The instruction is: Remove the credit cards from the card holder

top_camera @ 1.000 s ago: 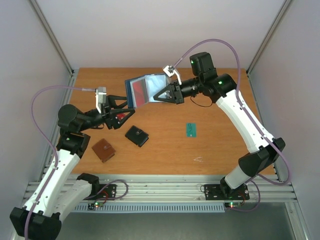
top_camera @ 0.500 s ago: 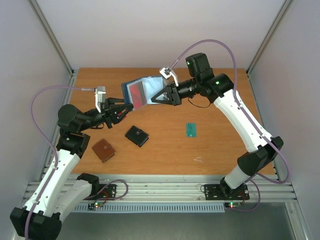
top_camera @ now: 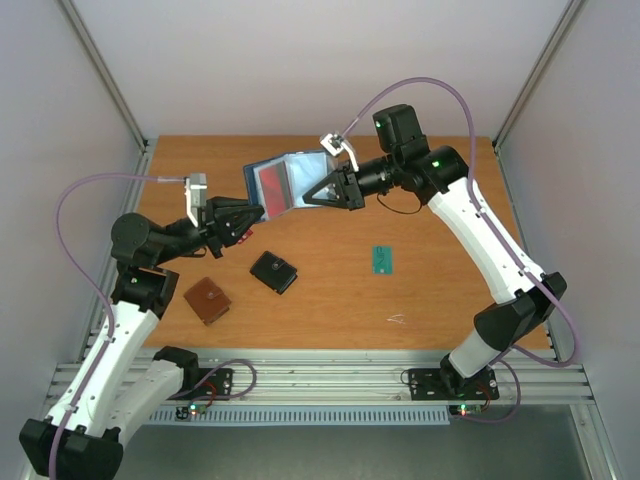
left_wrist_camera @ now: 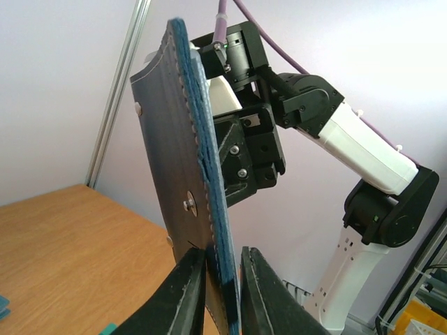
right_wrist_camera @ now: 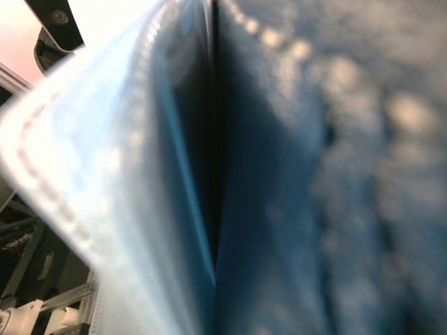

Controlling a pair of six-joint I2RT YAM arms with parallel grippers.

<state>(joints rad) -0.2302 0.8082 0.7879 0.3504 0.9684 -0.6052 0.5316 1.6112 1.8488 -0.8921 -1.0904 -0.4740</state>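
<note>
The card holder [top_camera: 310, 165] hangs open above the table's far middle, dark blue with pale clear pockets. A red card [top_camera: 272, 183] shows inside its left pocket. My right gripper [top_camera: 322, 188] is shut on the holder's right edge; in the right wrist view the blurred blue holder [right_wrist_camera: 293, 174] fills most of the picture. My left gripper [top_camera: 248, 214] has come in from the left to the holder's lower left corner. In the left wrist view its jaws [left_wrist_camera: 222, 255] pinch the lower edge of the holder [left_wrist_camera: 171, 153], seen edge-on. A teal-green card [top_camera: 382, 259] lies flat on the table.
A black wallet [top_camera: 273, 271] and a brown wallet [top_camera: 207, 300] lie on the near left of the wooden table [top_camera: 450, 300]. A small white scrap [top_camera: 396, 319] lies near the front edge. Walls and metal posts stand around the table.
The left jaws have narrowed from wide open to a pinch on the holder's lower corner. The right gripper has shifted the holder slightly left.
</note>
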